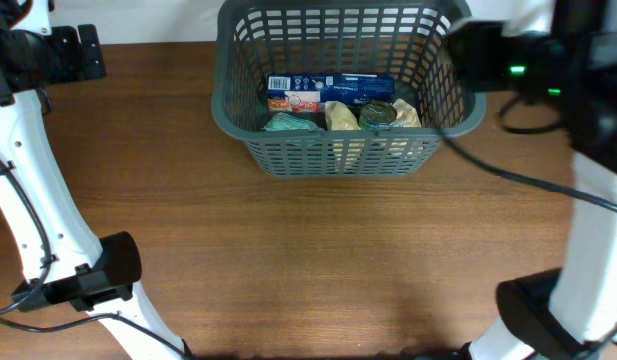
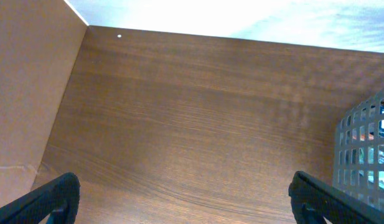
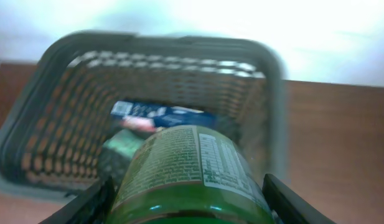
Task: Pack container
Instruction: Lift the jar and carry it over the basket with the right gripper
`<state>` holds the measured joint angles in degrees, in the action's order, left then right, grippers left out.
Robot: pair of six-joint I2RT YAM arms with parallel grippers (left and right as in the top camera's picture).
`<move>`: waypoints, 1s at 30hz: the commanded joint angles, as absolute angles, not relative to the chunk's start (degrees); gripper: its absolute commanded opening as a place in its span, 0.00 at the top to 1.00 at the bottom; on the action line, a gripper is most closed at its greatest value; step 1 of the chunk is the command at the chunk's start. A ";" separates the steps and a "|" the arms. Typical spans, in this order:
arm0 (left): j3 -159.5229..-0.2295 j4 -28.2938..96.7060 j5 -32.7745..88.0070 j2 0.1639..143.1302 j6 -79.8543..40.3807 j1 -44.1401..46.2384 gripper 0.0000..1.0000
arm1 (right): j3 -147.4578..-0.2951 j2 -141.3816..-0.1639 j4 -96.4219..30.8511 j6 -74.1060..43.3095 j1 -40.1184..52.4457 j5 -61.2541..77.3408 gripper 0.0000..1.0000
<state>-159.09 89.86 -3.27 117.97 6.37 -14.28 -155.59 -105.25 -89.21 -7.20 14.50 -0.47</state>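
The dark grey lattice basket [image 1: 224, 118] stands at the back middle of the table. It holds a blue box [image 1: 333, 88], a teal packet [image 1: 288, 123] and a tan bag [image 1: 340, 116]. My right gripper [image 3: 185, 202] is shut on a green bottle [image 3: 192, 168] with a printed label and holds it over the basket's right side [image 3: 179, 40]. In the overhead view the bottle is hidden below the right gripper [image 1: 466, 52]. My left gripper [image 2: 188, 208] is open and empty over bare table, left of the basket [image 2: 360, 155].
The brown wooden table [image 1: 308, 260] runs forward of the basket. A brown wall panel [image 2: 23, 93] stands to the left in the left wrist view. The arm bases sit at the front left [image 1: 98, 275] and front right [image 1: 548, 310].
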 commanded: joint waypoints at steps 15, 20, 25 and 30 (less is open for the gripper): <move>-158.74 89.95 -3.25 117.58 6.02 -14.41 0.01 | -151.00 -137.95 -83.66 -4.89 22.74 0.01 0.96; -158.76 89.95 -3.27 117.58 6.02 -14.41 0.01 | -150.95 -141.18 -81.43 -4.86 22.70 -0.19 0.95; -158.76 89.95 -3.25 117.58 6.02 -14.41 0.01 | -150.98 -141.16 -81.23 -4.86 22.70 -0.45 0.28; -158.76 89.95 -3.25 117.58 6.02 -14.41 0.01 | -154.85 -136.40 -82.50 -0.21 22.48 -1.28 0.07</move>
<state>-159.09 89.86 -3.25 117.97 6.37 -14.28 -150.76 -141.71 -82.28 -3.36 22.50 -0.32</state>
